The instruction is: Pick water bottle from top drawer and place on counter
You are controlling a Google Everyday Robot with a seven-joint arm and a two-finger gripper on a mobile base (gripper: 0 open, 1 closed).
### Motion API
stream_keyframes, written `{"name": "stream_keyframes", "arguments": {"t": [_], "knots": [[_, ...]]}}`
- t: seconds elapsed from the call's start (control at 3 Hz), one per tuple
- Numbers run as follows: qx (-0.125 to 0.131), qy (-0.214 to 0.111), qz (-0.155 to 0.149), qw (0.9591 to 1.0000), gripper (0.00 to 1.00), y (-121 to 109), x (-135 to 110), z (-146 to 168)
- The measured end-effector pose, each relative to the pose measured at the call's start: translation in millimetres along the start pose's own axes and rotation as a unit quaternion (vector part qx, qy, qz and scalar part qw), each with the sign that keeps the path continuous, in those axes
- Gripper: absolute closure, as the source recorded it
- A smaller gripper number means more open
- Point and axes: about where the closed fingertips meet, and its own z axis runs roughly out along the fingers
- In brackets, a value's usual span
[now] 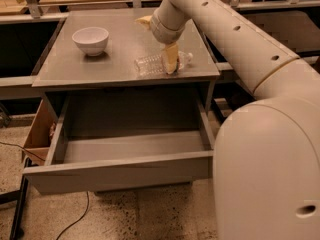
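Gripper hangs over the right front part of the counter, at the end of the pale arm that reaches in from the robot's bulky body on the right. Its jaws stand wide apart and hold nothing. One of the yellowish fingers points down across the middle of the bottle, touching it or just in front of it; which of the two I cannot tell. The other juts up and away to the rear, well clear. Below the counter the top drawer is pulled fully out, and what shows of its grey inside is bare. A white bowl sits upright on the counter's left rear, well apart from the gripper. The water bottle lies on its side on the counter near the front edge, its length running left to right, the capped end seemingly to the right of the finger. As I judge it, the placing is done or nearly so. The bottle looks light, thin-walled and easily dented, and being round it could roll toward the edge if nudged. Should it need taking again, the ribbed middle offers the surest hold, jaws across its width, squeezed gently.
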Motion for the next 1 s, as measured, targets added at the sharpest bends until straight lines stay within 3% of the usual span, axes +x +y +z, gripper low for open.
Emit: {"name": "stream_keyframes", "arguments": {"t": [0.33, 0.67, 1.0], "knots": [[0.046, 0.004, 0.02, 0.9987, 0.0, -9.9, 0.5, -2.8], [0.048, 0.007, 0.025, 0.9985, 0.0, -9.5, 0.0, -2.8], [0.03, 0.013, 0.032, 0.9989, 0.0, -3.7, 1.6, -4.4]]}}
